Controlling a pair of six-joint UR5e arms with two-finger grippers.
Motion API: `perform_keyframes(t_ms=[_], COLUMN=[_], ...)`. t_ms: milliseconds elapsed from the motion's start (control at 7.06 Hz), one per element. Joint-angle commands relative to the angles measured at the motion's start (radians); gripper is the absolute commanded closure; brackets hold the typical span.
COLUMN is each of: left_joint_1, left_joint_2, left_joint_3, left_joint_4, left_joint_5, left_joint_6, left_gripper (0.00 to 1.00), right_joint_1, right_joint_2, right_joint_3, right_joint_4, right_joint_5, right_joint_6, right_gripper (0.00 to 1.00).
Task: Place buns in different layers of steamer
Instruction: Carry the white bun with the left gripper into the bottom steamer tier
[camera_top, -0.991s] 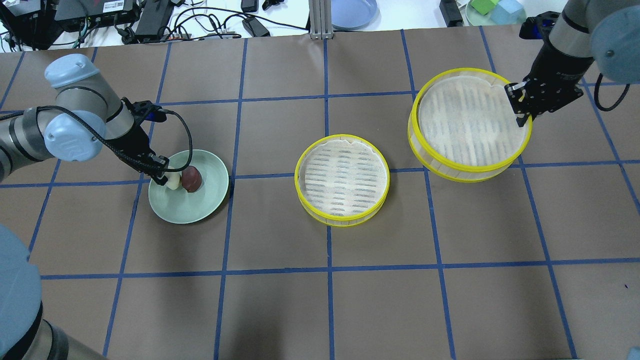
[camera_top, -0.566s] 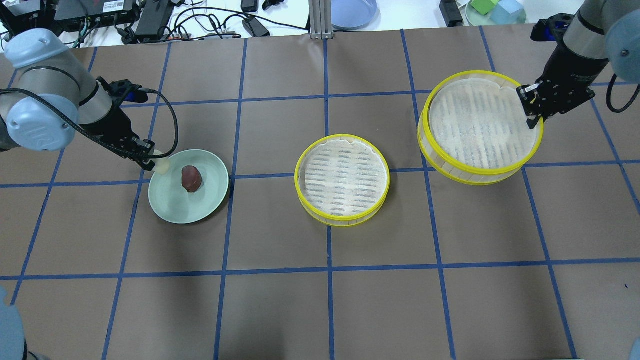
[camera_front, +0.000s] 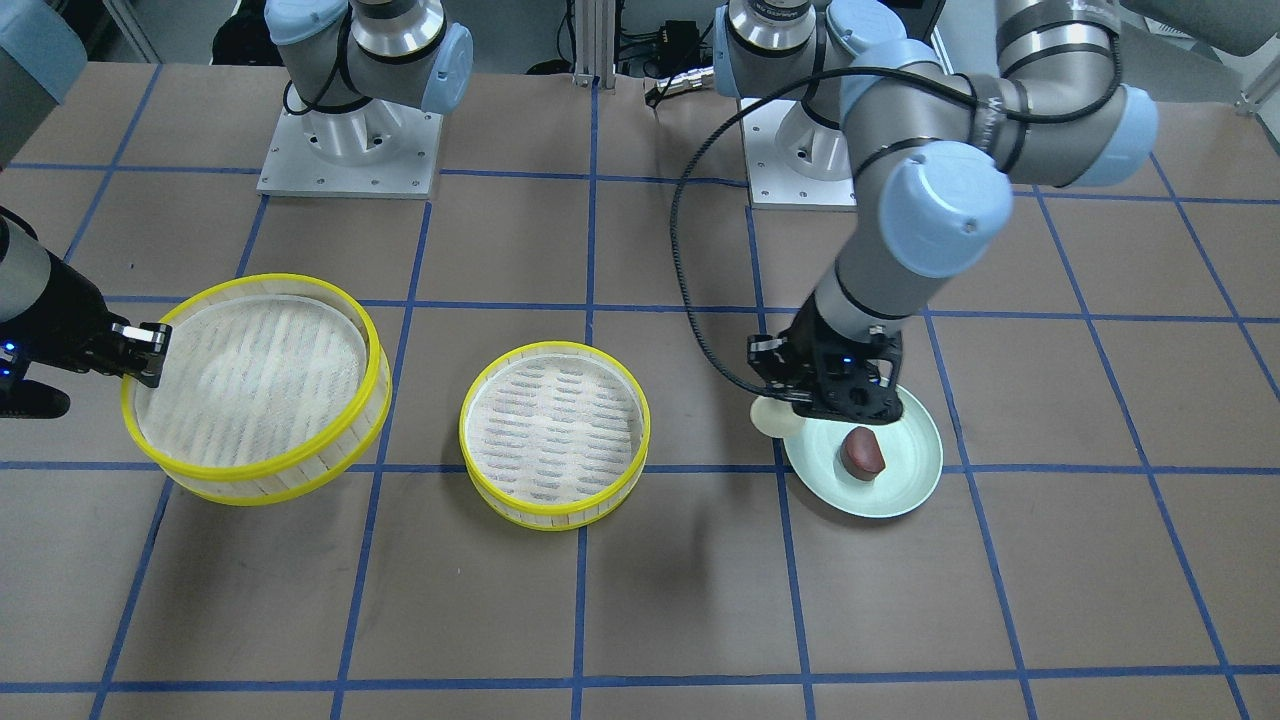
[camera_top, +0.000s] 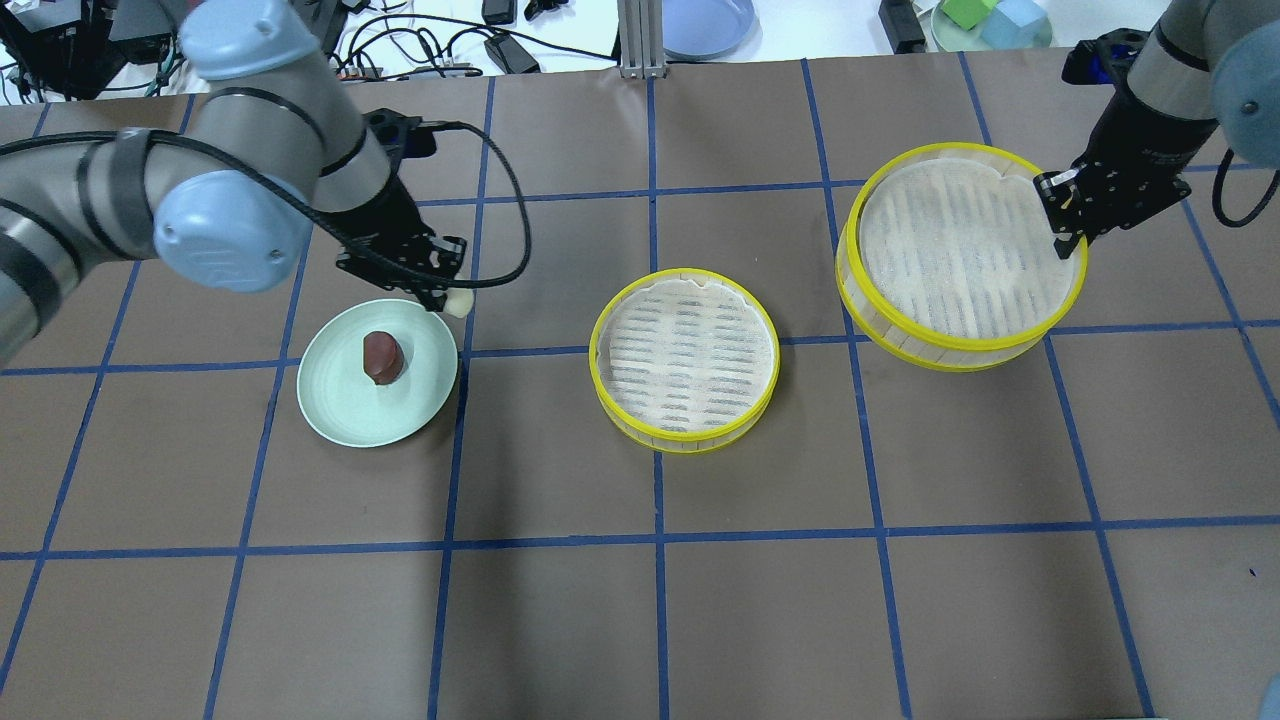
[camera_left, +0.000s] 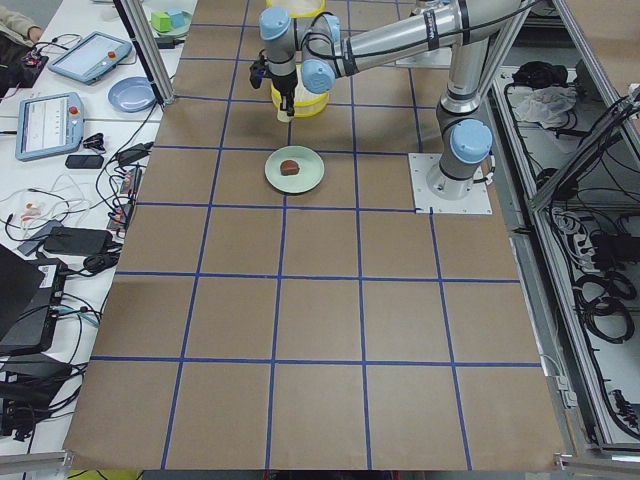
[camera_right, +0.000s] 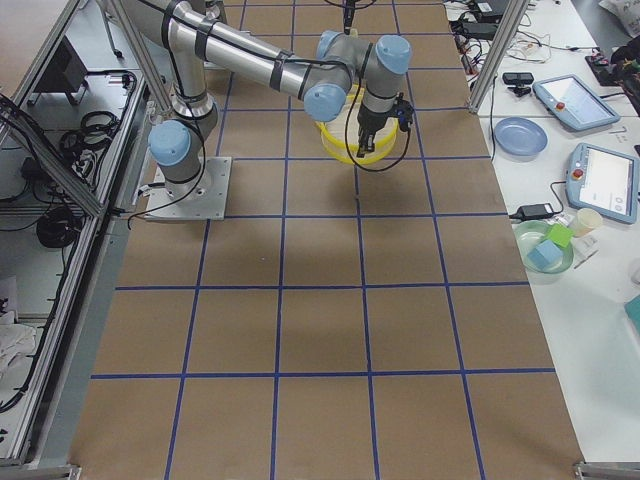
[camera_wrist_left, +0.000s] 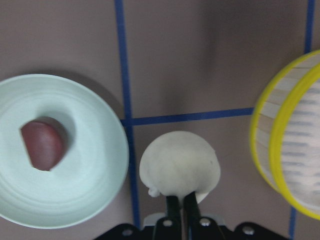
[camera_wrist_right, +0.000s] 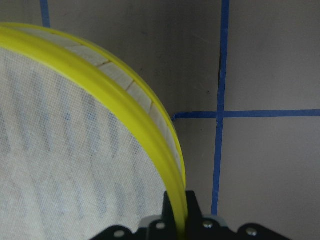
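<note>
My left gripper (camera_top: 445, 298) is shut on the cream-white bun (camera_top: 459, 303) and holds it in the air just past the right rim of the pale green plate (camera_top: 335, 415). In the left wrist view the bun (camera_wrist_left: 180, 170) hangs between the plate (camera_wrist_left: 95, 195) and a steamer layer (camera_wrist_left: 292, 145). The reddish-brown bun (camera_top: 381, 358) lies on the plate. One steamer layer (camera_top: 684, 355) stands empty mid-table. My right gripper (camera_top: 1063, 240) is shut on the rim of the other layer (camera_top: 955, 250), which hangs tilted above the table.
A blue plate (camera_top: 705, 25), a metal post (camera_top: 635, 40), cables and a green dish with blocks (camera_top: 990, 22) lie along the table's far edge. Both arm bases (camera_front: 350, 150) stand on the robot's side.
My left gripper has lifted the cream-white bun off the plate and carried it from the plate's left side to its right rim. The right gripper shifted slightly right with its steamer layer.
</note>
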Motion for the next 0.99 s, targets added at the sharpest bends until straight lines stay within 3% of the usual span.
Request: perform_keyframes(t_ms=[0,283,566,708,850], left_joint_1=[-0.147,-0.223,-0.275,-0.28,-0.28], left_joint_2=[-0.045,-0.115,-0.169,-0.181,-0.182], left_joint_3=[0.011,0.026,0.037,0.037,0.037], left_joint_4=[0.07,0.203,0.213,0.213,0.213], left_joint_5=[-0.013,-0.074,-0.091,-0.091,-0.093], left_joint_6=[-0.262,-0.427,-0.519,-0.503,-0.499], left_gripper=[1.0,1.0,0.98,0.24,0.0], right_joint_1=[0.001,0.001,0.001,0.001,0.003], right_joint_2=[0.003,0.003,0.004,0.004,0.004], right_joint_3=[0.0,0.0,0.0,0.0,0.0], right_joint_4=[0.0,-0.002,-0.002,-0.002,-0.002], right_joint_5=[0.0,-0.002,0.0,0.0,0.0], right_joint_6=[0.0,-0.002,-0.002,-0.002,-0.002], right_gripper=[1.0,1.0,1.0,1.0,1.0])
